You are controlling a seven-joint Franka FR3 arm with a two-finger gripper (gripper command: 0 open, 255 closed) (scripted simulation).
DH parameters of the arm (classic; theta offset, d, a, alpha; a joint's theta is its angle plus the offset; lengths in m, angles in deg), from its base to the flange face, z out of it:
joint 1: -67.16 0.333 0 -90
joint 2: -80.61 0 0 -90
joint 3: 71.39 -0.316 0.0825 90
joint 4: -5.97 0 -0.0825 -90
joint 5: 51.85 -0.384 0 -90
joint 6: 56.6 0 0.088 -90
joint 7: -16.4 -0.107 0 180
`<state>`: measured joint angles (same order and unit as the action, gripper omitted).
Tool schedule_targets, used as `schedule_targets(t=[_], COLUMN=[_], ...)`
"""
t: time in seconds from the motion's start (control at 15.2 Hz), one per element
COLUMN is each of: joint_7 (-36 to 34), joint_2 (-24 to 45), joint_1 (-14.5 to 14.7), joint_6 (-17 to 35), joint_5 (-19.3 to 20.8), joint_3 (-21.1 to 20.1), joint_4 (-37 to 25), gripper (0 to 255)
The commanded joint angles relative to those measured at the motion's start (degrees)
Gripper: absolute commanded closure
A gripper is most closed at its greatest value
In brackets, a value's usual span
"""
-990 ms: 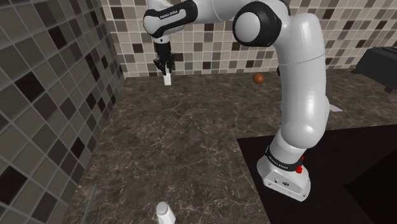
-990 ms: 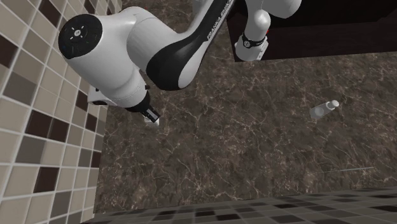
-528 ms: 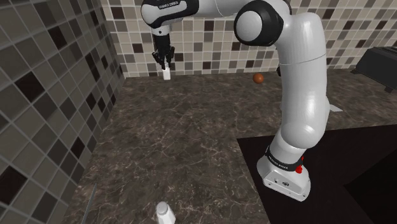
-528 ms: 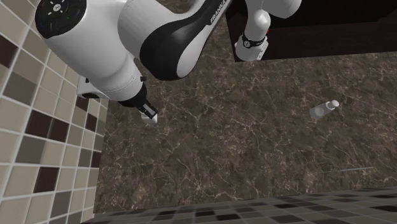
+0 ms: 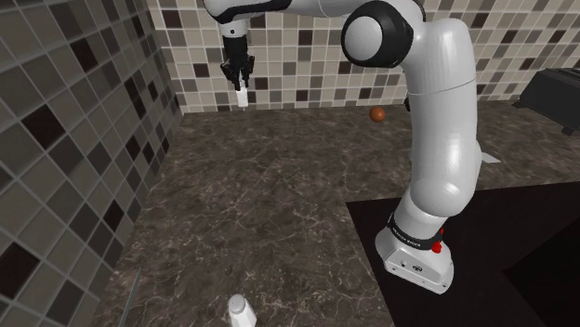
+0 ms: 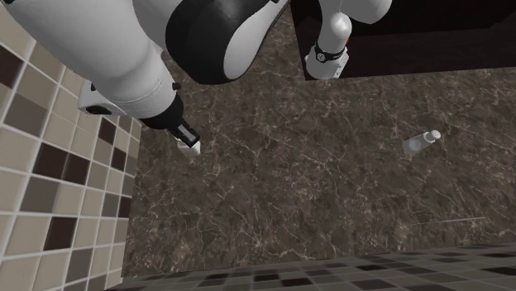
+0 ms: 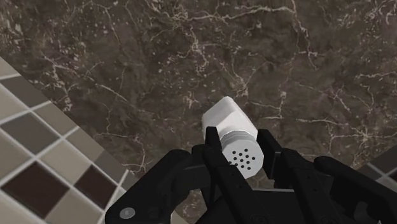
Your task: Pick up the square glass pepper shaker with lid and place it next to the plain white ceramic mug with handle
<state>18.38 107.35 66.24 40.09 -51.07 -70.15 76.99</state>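
Shaker (image 7: 232, 137) — square, plain white, perforated

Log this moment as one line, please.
phase: carry | gripper: shut on pepper shaker | height: above countertop | white mug: far off, not yet reached

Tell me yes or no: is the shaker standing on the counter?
No, the shaker hangs clasped in the pincer, clear above the dark counter, in front of the tiled wall.
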Motion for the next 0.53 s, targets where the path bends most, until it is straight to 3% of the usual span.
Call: schedule_targets(t=[0.0, 0.4, 0.46], joint_7=[0.08, 0.17, 0.56], joint_2=[0.33, 1.43, -1.9], joint_1=[-0.05, -0.08, -0.35], joint_6=[-1.86, -6.52, -4.66], joint_5=[-0.01, -0.04, -0.01], joint_3=[0.02, 0.02, 0.14], joint_4=[-2.16, -7.93, -2.74], gripper=[255, 255, 255])
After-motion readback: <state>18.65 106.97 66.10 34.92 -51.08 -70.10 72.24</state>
